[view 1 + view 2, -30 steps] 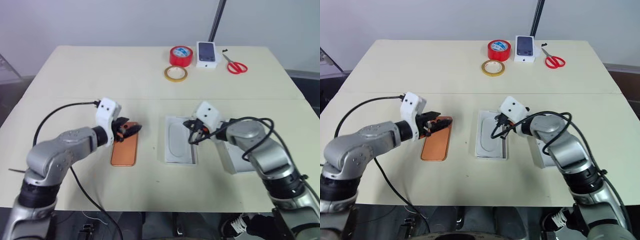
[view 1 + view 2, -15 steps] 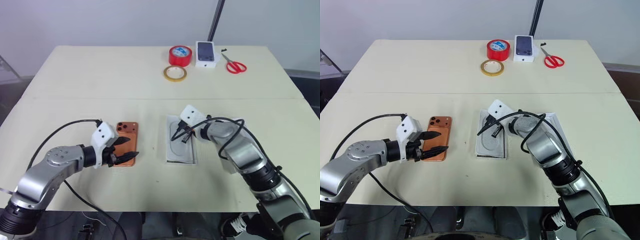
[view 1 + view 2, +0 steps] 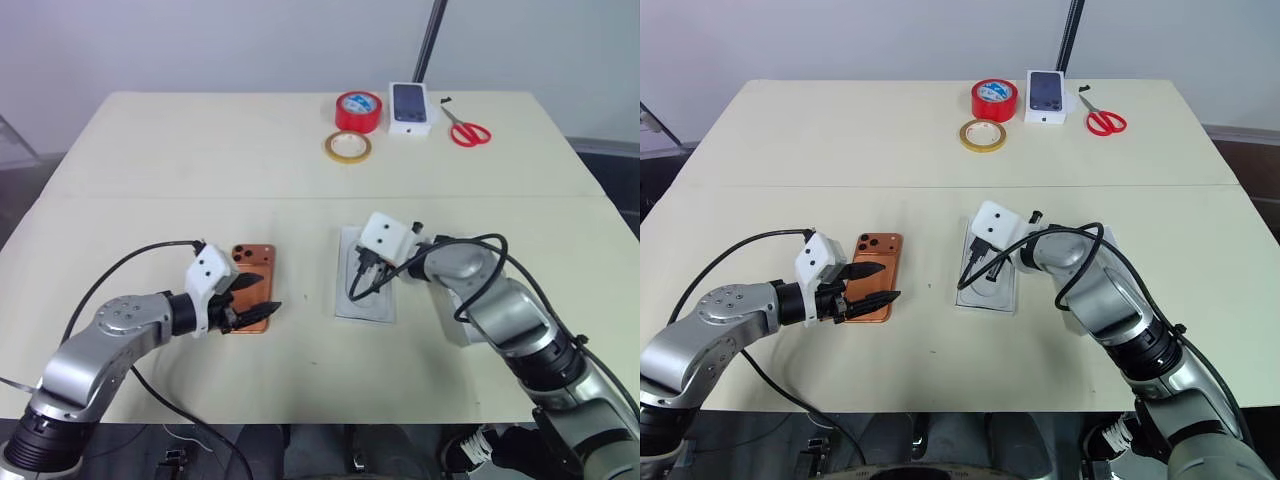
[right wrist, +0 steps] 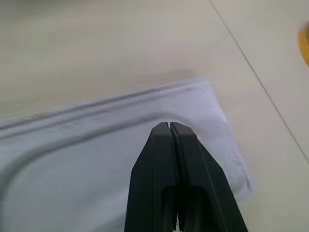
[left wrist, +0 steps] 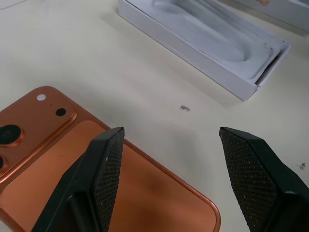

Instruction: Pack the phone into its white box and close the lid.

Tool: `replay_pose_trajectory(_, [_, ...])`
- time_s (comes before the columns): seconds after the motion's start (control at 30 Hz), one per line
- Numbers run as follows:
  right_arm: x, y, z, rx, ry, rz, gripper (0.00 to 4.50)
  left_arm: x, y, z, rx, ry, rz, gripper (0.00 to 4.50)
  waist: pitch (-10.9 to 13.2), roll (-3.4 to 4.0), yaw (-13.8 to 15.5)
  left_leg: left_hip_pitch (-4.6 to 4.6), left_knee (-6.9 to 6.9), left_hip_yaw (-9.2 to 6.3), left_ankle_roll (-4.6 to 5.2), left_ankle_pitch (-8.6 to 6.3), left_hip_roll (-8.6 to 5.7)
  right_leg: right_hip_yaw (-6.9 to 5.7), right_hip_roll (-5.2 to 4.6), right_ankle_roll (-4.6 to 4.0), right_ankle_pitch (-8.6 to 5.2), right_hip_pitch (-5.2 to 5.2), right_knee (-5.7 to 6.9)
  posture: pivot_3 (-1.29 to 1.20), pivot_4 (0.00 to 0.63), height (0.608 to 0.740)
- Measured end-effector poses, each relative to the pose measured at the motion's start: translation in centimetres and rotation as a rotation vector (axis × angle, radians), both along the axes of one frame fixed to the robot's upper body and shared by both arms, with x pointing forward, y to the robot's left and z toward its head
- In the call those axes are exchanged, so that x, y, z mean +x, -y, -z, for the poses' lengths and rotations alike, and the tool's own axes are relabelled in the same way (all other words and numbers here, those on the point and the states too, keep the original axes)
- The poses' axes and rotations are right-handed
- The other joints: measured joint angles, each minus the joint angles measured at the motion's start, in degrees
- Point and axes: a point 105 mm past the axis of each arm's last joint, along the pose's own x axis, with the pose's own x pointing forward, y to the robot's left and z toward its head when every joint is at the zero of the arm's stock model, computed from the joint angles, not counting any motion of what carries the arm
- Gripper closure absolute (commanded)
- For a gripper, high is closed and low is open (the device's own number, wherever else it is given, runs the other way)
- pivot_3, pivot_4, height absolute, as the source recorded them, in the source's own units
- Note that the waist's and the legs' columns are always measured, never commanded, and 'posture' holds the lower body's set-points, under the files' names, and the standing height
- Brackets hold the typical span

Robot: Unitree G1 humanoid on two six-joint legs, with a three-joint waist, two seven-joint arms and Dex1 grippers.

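Observation:
The orange phone lies back up on the table, camera cluster at its far end. My left gripper is open just above the phone's near end, one finger over the phone and one beside it, holding nothing. To the right lies the white box with a white moulded insert in it. My right gripper is shut, empty, with its tip over the insert's left part by a rounded corner. A shallow white piece, likely the lid, lies partly under my right forearm.
At the far edge of the table are a red tape roll, a yellow tape ring, a small box with a dark phone picture and red scissors. Black cables hang from both wrists.
My left gripper drew back from the phone's camera end to its near end, still open. My right gripper stayed shut over the insert, its wrist shifting left and rolling a little.

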Motion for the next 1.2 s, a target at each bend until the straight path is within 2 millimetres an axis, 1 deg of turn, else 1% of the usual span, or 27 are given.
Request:
replay_pose_trajectory(0.13, [-0.6, 0.1, 1.2, -0.037, -0.033, -0.033, 4.44, 0.5, -0.2, -0.5, -0.006, 0.017, -0.018, 1.21, 0.0, 0.0, 0.1, 0.0, 0.02, -0.01, 0.0, 0.0, -0.01, -0.01, -0.01, 0.0, 0.0, 0.01, 0.0, 0.0, 0.15, 0.74])
replay_pose_trajectory(0.23, [-1.9, 0.3, 2.5, -0.082, -0.088, -0.095, 4.44, 0.5, -0.2, -0.4, -0.01, 0.015, -0.021, 1.21, 0.0, 0.0, 0.1, 0.0, 0.01, -0.01, 0.02, -0.01, -0.01, -0.01, -0.01, 0.0, 0.0, 0.0, 0.0, 0.0, 0.15, 0.74])
replay_pose_trajectory(0.5, [-5.7, 0.2, 2.8, -0.136, -0.189, -0.308, 4.44, 0.2, -0.3, 0.1, -0.006, -0.011, -0.032, 1.21, 0.0, 0.0, 0.1, 0.0, 0.02, -0.02, 0.02, -0.01, 0.01, -0.02, 0.0, 0.0, 0.0, 0.02, 0.0, 0.0, 0.15, 0.74])
replay_pose_trajectory(0.77, [-6.6, 0.0, 3.1, -0.135, -0.227, -0.37, 4.44, 0.2, -0.3, 0.1, -0.005, -0.008, -0.038, 1.21, 0.0, 0.0, 0.1, 0.01, 0.04, -0.03, 0.02, -0.01, 0.01, -0.03, 0.01, 0.0, 0.0, 0.04, -0.01, 0.0, 0.15, 0.74])
replay_pose_trajectory(0.83, [-6.7, -0.1, 3.0, -0.133, -0.218, -0.38, 4.44, 0.2, -0.3, 0.1, -0.004, -0.008, -0.039, 1.21, 0.0, 0.0, 0.1, 0.01, 0.04, -0.03, 0.02, -0.01, 0.01, -0.03, 0.01, 0.0, 0.0, 0.04, 0.0, 0.0, 0.15, 0.74])
replay_pose_trajectory(0.9, [-6.2, -0.4, 2.4, -0.115, -0.181, -0.37, 4.44, 0.2, -0.4, 0.1, -0.004, -0.009, -0.044, 1.21, 0.0, 0.0, 0.0, 0.01, 0.04, -0.03, 0.02, -0.01, 0.01, -0.02, 0.01, 0.0, 0.0, 0.03, 0.0, 0.0, 0.15, 0.74])
replay_pose_trajectory(1.0, [-4.4, -1.0, 0.5, -0.057, -0.085, -0.322, 4.44, 0.4, -0.8, 0.0, -0.004, -0.01, -0.071, 1.21, 0.0, 0.0, -0.1, 0.02, 0.04, -0.03, 0.01, -0.01, 0.02, -0.02, 0.03, 0.0, 0.0, 0.03, 0.01, 0.0, 0.15, 0.74])
replay_pose_trajectory(1.1, [-3.0, -2.2, -1.7, 0.017, -0.009, -0.289, 4.44, 1.2, -2.2, -0.6, -0.031, -0.015, -0.162, 1.21, 0.0, 0.0, 0.0, 0.01, 0.03, -0.04, 0.02, -0.01, 0.04, -0.03, 0.04, 0.0, 0.0, 0.01, 0.02, 0.0, 0.15, 0.74])
replay_pose_trajectory(1.17, [-2.5, -3.1, -2.3, 0.059, 0.004, -0.273, 4.5, 1.9, -3.4, -1.0, -0.056, -0.042, -0.242, 0.66, 0.0, -0.01, 0.0, 0.01, 0.04, -0.05, 0.01, -0.01, 0.04, -0.04, 0.04, 0.0, 0.0, 0.02, 0.02, 0.0, 0.15, 0.74])
replay_pose_trajectory(1.2, [-2.2, -3.6, -2.4, 0.076, 0.005, -0.265, 4.5, 2.2, -4.2, -0.9, -0.063, -0.064, -0.292, 0.27, 0.0, -0.01, 0.0, 0.01, 0.05, -0.05, 0.02, -0.01, 0.03, -0.04, 0.04, 0.0, 0.0, 0.02, 0.03, 0.0, 0.15, 0.74])
